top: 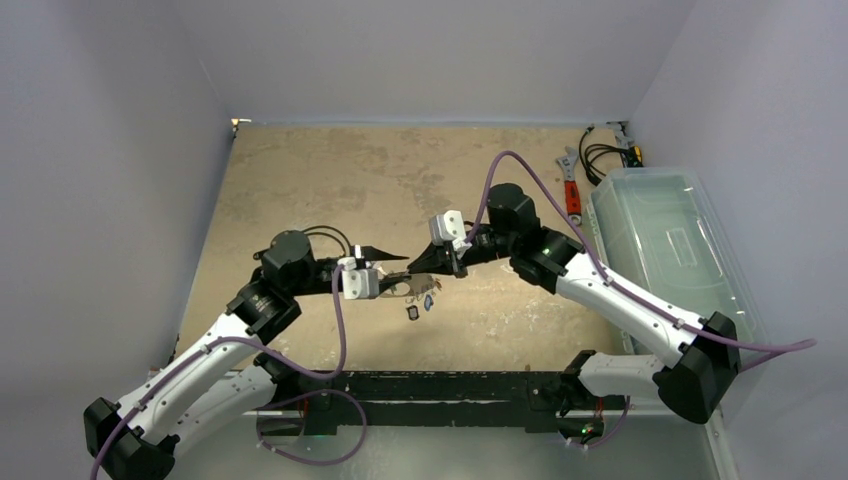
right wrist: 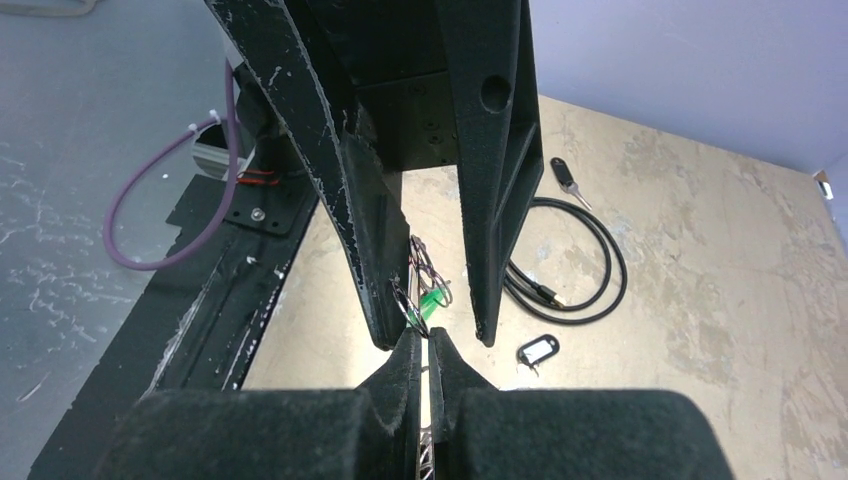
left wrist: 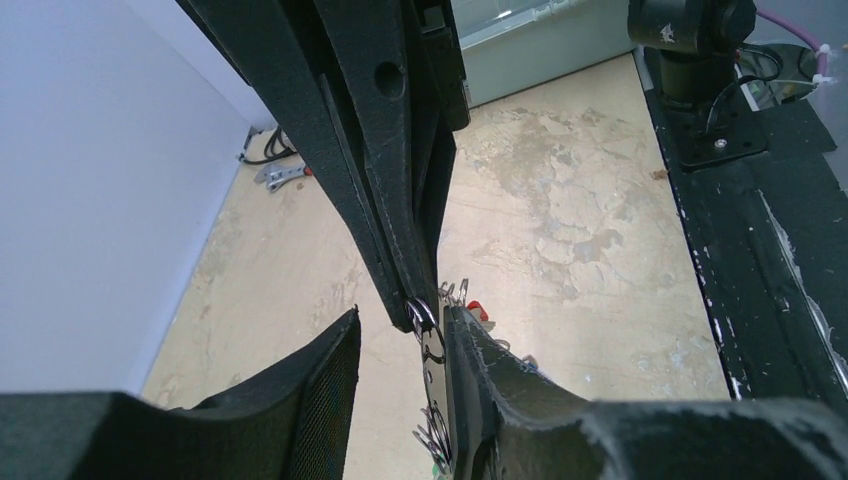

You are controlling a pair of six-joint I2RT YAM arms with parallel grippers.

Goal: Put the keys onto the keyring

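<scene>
The keyring (top: 404,287) is held off the table between the two arms, with small keys (top: 413,313) showing just below it. My right gripper (right wrist: 425,342) is shut on the ring's thin silvery rim (right wrist: 424,455). A green key tag (right wrist: 433,300) hangs just beyond it. My left gripper (left wrist: 402,318) is open. The ring (left wrist: 432,352) lies against its right finger (left wrist: 500,390) with the left finger (left wrist: 300,400) standing apart. A red key tag (left wrist: 478,310) peeks out behind. A black-headed key (right wrist: 565,178) and a black tag (right wrist: 538,350) lie on the table.
A black coiled cable loop (right wrist: 575,262) lies on the table beyond the grippers. At the right stands a clear plastic bin (top: 665,240), with a red-handled wrench (top: 572,188) and cables (top: 605,155) at the back right. The black base rail (top: 440,395) runs along the near edge.
</scene>
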